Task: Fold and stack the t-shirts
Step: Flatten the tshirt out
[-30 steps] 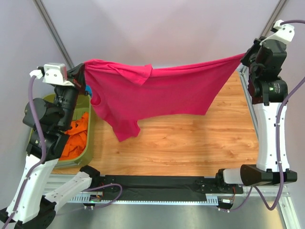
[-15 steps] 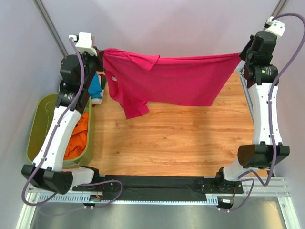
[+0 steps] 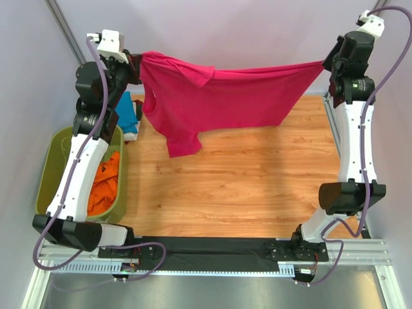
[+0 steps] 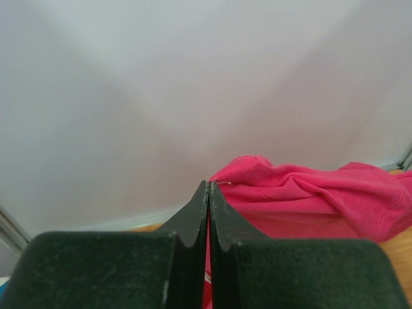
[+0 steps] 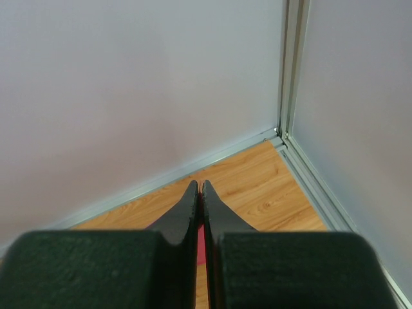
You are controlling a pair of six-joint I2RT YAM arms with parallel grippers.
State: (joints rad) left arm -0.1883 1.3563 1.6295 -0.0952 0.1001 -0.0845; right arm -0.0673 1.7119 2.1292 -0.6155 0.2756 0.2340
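Magenta-pink cloth, top external view: the magenta t-shirt (image 3: 219, 103) hangs in the air above the far edge of the desk (image 3: 244, 193), stretched between the left claw (image 3: 134, 67) and the right claw (image 3: 326, 64). Its long axis runs left to right, roughly parallel to that far edge. The upper edge sags slightly at mid-span, and one sleeve dangles low near the left end. The body seems to run from shoulders at the left to hem at the right, though this is uncertain. Orange t-shirts (image 3: 103, 183) lie in the olive basket (image 3: 48, 174) beside the left arm. A teal-blue t-shirt (image 3: 127, 116) shows just beyond the basket.

Left wrist view: the left claw is pressed together on a bunched corner of the magenta cloth, which spills out to the right of the fingertips.

Right wrist view: the right claw is likewise pressed together. A thin pink sliver shows between its fingers, so it appears clamped on the opposite corner.

Judged step: spreading the shirt before the first fold. Nothing is folded or stacked yet. The next move calls for both claws to descend together at an even height, keeping the cloth taut. The hanging edge should meet the desk first, so that the shirt lays out flat without wrinkling.
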